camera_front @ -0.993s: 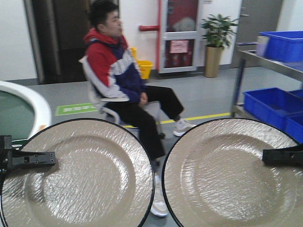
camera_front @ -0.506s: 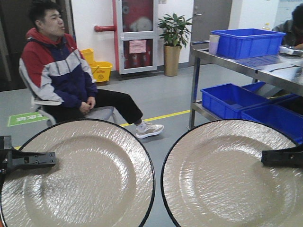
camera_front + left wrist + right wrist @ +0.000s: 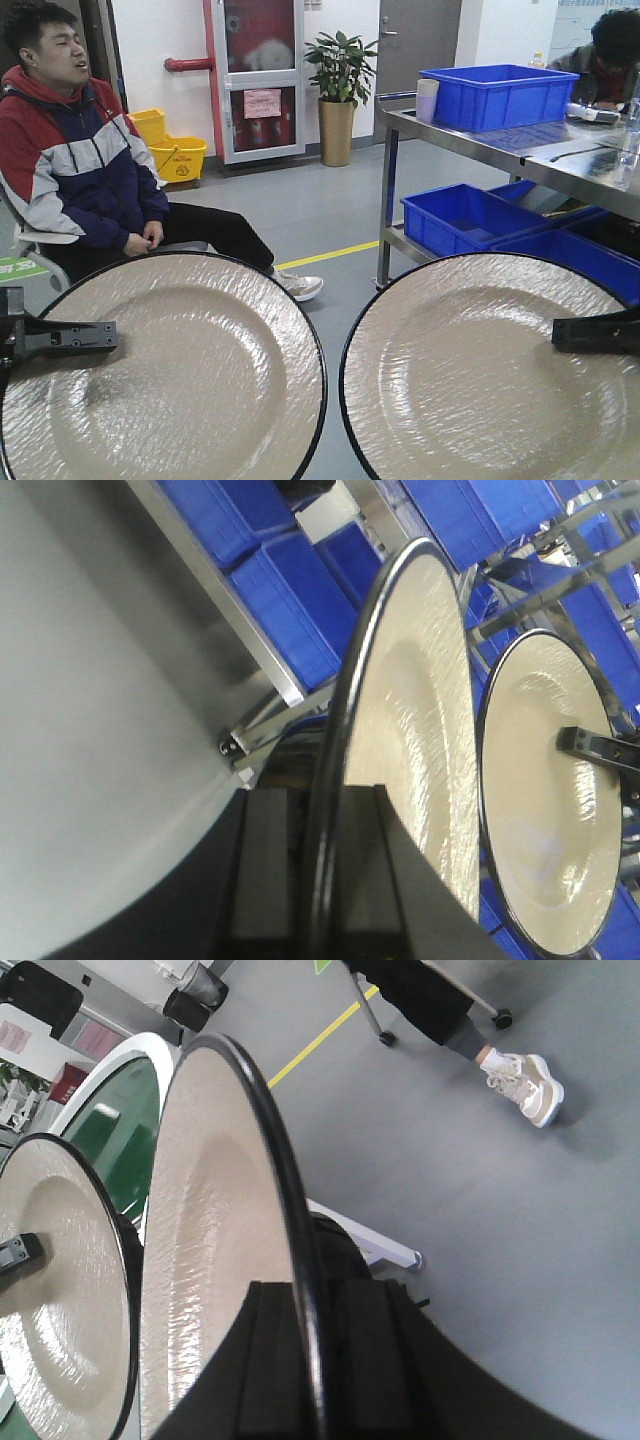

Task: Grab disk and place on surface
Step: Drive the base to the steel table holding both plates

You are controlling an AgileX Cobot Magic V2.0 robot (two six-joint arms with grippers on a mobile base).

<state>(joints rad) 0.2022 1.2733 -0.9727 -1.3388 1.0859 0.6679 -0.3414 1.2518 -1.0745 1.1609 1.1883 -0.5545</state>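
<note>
Here, one disk [image 3: 170, 380] is pinched by the left gripper [image 3: 105, 337], another by the right gripper [image 3: 570, 332]; the tabletop [image 3: 585, 165] is seen ahead-right, nearer the latter.

The left disk [image 3: 170, 380] and right disk [image 3: 480, 370] look glossy and ripple-textured, with smooth black rims.

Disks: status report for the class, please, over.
Left gripper shut on left disk, right gripper shut on right disk. Both disks held aloft, side by side, not yet set down. Seated man ahead-left, steel table with blue bins ahead-right.
</note>
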